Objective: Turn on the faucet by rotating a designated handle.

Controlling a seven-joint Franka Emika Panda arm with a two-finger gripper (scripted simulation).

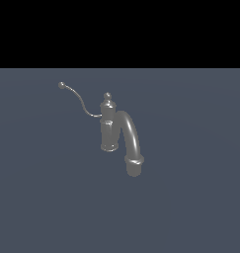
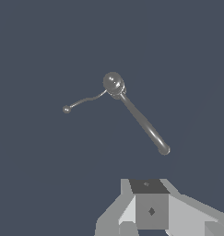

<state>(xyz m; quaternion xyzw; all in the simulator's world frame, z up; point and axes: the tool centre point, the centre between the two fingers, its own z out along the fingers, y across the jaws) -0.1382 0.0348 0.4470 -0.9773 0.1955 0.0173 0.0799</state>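
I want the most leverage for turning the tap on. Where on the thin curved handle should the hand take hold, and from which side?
Probably near the ball end of the handle, farthest from the faucet column, so leverage is greatest. Come from above, fingers straddling the thin lever: it stands clear of the thick spout, on the column's opposite side.

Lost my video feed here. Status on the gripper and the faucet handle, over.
Gripper seen only in wrist view, above the faucet, touching nothing; open or shut unclear. Handle untouched, ball end free. Nothing in the way.
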